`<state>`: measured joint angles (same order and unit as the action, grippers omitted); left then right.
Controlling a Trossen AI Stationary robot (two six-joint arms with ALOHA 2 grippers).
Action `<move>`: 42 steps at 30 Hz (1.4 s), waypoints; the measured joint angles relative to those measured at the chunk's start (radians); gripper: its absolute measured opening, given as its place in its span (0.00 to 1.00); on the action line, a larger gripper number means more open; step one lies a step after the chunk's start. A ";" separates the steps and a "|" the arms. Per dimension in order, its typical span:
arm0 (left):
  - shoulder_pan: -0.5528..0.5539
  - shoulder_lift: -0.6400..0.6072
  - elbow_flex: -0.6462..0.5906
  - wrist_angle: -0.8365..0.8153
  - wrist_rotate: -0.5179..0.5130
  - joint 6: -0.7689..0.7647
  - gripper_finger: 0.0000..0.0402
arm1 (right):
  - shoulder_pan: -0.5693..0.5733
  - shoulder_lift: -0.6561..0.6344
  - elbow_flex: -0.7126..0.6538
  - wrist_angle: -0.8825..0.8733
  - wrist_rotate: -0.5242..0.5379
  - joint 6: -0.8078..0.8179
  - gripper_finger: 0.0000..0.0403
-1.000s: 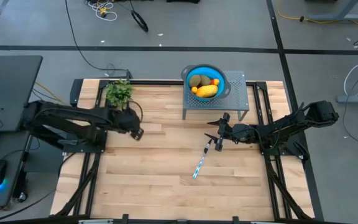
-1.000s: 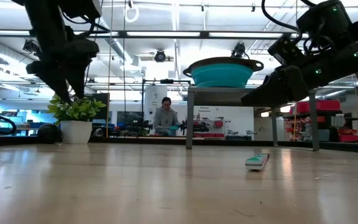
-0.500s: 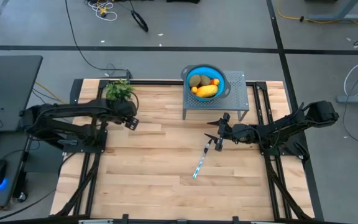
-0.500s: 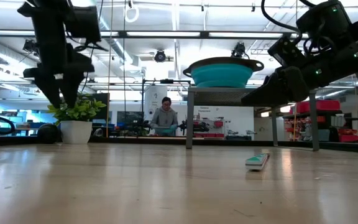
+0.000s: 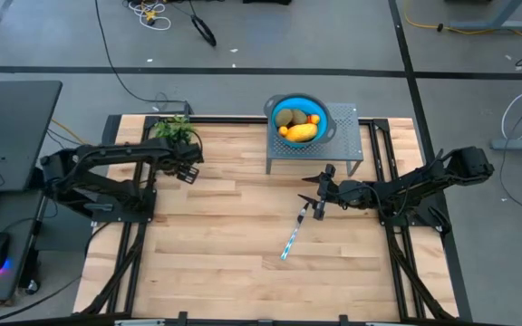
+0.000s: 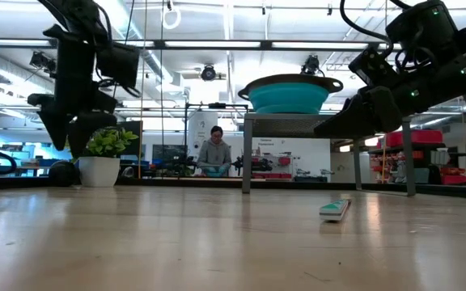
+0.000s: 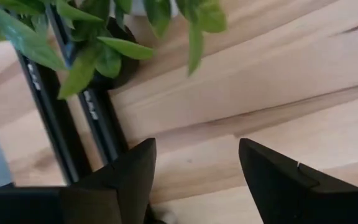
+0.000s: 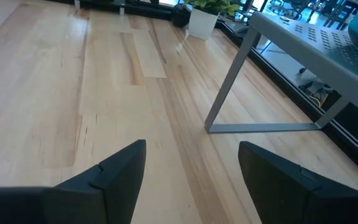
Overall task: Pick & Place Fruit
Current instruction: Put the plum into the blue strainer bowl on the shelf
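We see the fruit (image 5: pixel 298 126) in the blue bowl (image 5: pixel 280 105) on a grey stand (image 5: pixel 343 118) at the table's (image 5: pixel 225 235) far edge (both grippers (image 5: pixel 187 171) (image 5: pixel 317 194) are open and empty

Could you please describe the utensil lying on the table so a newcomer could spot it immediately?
Start at the grey stand carrying the blue bowl. On the bare wood in front of it lies the utensil, slim and silver-blue, the only loose thing on the boards.

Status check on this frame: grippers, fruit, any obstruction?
Left gripper open, empty, beside the plant. Right gripper open, empty, over the utensil. Fruit all in the blue bowl on the stand. Nothing blocking.
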<state>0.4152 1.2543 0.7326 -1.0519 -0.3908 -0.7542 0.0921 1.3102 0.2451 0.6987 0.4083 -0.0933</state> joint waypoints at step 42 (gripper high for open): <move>0.149 -0.006 -0.009 0.043 -0.118 0.144 0.84 | 0.000 0.000 0.000 -0.006 -0.001 -0.001 0.67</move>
<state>0.5643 1.2488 0.7233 -1.0088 -0.5090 -0.6098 0.0921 1.3105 0.2451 0.6926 0.4078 -0.0940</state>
